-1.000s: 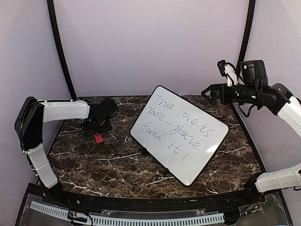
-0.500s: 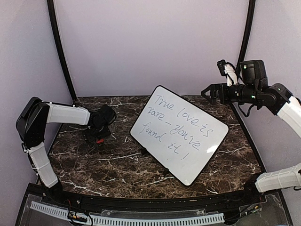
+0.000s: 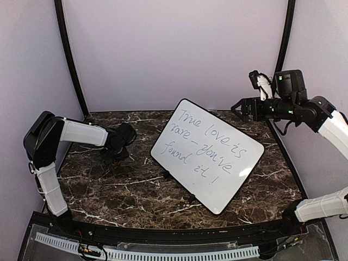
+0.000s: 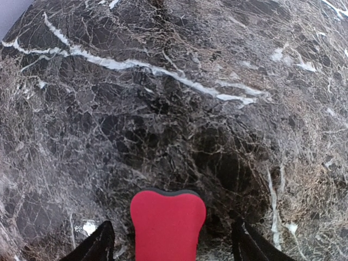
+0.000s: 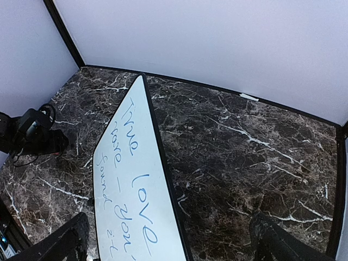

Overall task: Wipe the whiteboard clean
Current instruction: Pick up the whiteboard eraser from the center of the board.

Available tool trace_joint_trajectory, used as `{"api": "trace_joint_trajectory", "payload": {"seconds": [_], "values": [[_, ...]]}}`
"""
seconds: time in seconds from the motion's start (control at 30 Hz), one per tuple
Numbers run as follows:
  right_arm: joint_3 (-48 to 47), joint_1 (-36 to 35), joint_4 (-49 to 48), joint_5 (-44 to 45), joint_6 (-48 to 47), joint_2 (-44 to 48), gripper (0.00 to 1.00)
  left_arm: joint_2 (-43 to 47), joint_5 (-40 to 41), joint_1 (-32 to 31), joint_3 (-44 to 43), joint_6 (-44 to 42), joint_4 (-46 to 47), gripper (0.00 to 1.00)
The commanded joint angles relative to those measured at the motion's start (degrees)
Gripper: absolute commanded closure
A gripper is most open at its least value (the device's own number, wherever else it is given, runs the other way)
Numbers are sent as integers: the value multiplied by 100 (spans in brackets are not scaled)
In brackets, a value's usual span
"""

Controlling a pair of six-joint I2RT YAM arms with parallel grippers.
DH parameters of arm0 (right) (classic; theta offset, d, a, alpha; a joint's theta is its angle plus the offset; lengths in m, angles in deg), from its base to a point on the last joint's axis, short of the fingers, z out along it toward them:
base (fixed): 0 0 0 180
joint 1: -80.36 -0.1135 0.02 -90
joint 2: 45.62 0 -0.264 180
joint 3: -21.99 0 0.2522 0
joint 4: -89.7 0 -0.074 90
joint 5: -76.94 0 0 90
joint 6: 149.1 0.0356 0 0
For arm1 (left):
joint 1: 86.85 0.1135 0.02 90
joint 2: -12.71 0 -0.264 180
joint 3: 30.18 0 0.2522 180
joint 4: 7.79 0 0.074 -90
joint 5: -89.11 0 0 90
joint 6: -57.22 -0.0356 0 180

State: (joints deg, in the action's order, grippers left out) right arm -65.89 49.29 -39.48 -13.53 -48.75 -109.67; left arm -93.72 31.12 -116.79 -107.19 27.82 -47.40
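The whiteboard [image 3: 206, 155] stands tilted on the marble table, with blue-grey handwriting across it; it also shows in the right wrist view [image 5: 125, 179]. A small red eraser [image 4: 167, 225] lies on the marble between my left gripper's fingers [image 4: 99, 244], which stand apart on either side of it without touching. My left gripper [image 3: 115, 154] is open and low over the eraser, which is hidden under it in the top view. My right gripper [image 3: 243, 110] is open and empty, held in the air above the board's far right corner.
The dark marble table [image 3: 136, 190] is enclosed by purple walls [image 3: 174, 49] with black posts [image 3: 68, 54] at the back corners. A black rail [image 3: 163, 234] runs along the near edge.
My left gripper has come down and over the red eraser, which showed in front of it a second ago and is now covered in the top view. The right arm has barely moved.
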Motion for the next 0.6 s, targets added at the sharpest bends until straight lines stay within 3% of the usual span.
{"api": "trace_joint_trajectory", "payload": {"seconds": [0.0, 0.23, 0.57], "values": [[47, 22, -230, -58, -41, -26, 1, 18, 126, 27, 97, -80, 120, 31], [17, 28, -219, -41, -44, -59, 1, 10, 98, 23, 95, -125, 201, 39], [21, 28, -218, 12, -77, -72, 2, -18, 54, 23, 203, -21, 180, 39]]}}
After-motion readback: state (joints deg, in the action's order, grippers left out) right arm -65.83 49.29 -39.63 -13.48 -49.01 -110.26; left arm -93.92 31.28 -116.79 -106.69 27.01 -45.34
